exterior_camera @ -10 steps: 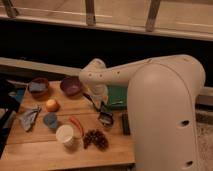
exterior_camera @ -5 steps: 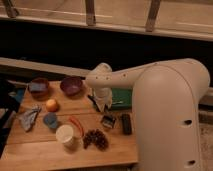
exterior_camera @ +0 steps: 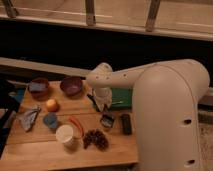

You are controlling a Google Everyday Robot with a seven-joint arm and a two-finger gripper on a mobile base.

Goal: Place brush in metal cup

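Jaws (exterior_camera: pixel 102 102): you're looking at them hanging off the white wrist over the middle of the table (exterior_camera: pixel 45 152), pointing down. Spread or pressed together, can't tell; the wrist housing is covering them.

Going left to right across the table: brown bowl (exterior_camera: pixel 39 87) with something grey inside, crumpled cloth (exterior_camera: pixel 27 119), orange fruit (exterior_camera: pixel 51 105), blue cup (exterior_camera: pixel 50 120), dark bowl (exterior_camera: pixel 72 86), white cup (exterior_camera: pixel 65 134), thin red chilli (exterior_camera: pixel 76 125) just beside it, dark grape-like cluster (exterior_camera: pixel 95 139), green mat (exterior_camera: pixel 121 98), black block (exterior_camera: pixel 125 123).

Brush (exterior_camera: pixel 93 100): you're seeing a thin dark shaft running diagonally from upper left down under the wrist, so its long axis is tilting, not lying flat. The jaws aren't carrying it.

Metal cup (exterior_camera: pixel 106 121): sitting just below and slightly right of the jaws, between the grape cluster and the black block. That's the relation you're working with: cup is near, almost underneath, so the move is mostly a short shift toward the camera and down.

No readable labels or writing anywhere.
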